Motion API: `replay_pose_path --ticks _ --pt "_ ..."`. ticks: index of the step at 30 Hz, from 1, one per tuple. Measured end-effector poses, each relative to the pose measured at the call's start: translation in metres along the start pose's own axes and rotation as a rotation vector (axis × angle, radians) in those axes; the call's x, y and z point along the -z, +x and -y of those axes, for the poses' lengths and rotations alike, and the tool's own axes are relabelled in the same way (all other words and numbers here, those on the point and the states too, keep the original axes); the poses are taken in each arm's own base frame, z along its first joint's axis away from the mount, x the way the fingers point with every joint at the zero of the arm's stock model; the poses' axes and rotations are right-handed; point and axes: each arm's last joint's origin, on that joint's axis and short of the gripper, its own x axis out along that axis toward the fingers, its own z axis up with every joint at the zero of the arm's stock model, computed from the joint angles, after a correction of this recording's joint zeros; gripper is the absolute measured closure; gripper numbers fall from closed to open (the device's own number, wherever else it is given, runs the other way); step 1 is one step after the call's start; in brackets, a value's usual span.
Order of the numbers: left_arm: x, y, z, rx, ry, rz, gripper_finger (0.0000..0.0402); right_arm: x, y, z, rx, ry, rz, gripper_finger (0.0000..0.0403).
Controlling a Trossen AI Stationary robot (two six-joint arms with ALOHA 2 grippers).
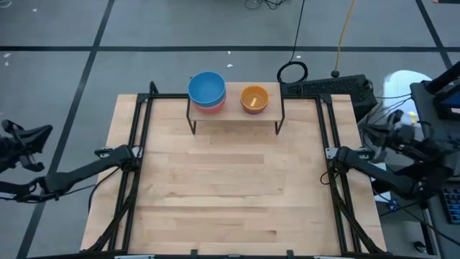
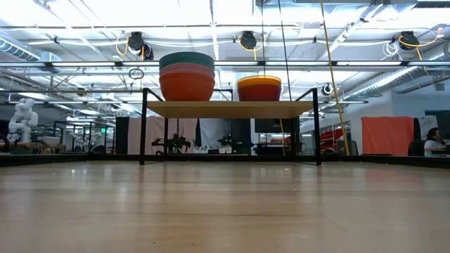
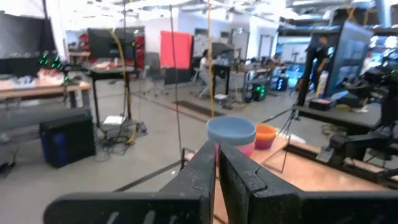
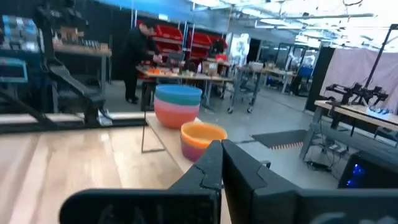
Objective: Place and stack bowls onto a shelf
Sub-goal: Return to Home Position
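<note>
The shelf (image 1: 237,114) stands on thin black legs at the table's far edge. On its left part sits a stack of bowls (image 1: 207,90), blue on top in the high view, with pink and orange below (image 2: 186,77). On its right part sits a shorter stack (image 1: 254,98), yellow-orange over red (image 2: 259,88). My left gripper (image 3: 217,149) is drawn back beyond the table's left edge (image 1: 18,144), held level and shut with nothing in it. My right gripper (image 4: 221,146) is drawn back at the table's right side, also level, shut and holding nothing. Both point toward the shelf from afar.
Black frame rails (image 1: 133,180) (image 1: 338,187) run along the tabletop's left and right sides. The wooden tabletop (image 1: 230,187) stretches in front of the shelf. A black box and cables (image 1: 330,86) lie behind the far right corner. People stand at benches in the room beyond (image 4: 140,56).
</note>
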Motion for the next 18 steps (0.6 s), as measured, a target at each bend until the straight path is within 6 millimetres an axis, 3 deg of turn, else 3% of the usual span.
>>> replay_pose_path --ticks 11,18 --pt "0.036 0.02 0.018 -0.094 -0.013 -0.052 0.0378 0.023 0.061 -0.003 0.008 -0.097 0.043 0.0403" --pt "0.058 0.031 0.027 0.009 -0.012 0.052 0.0378 0.036 0.086 -0.005 0.01 -0.083 0.093 0.0403"
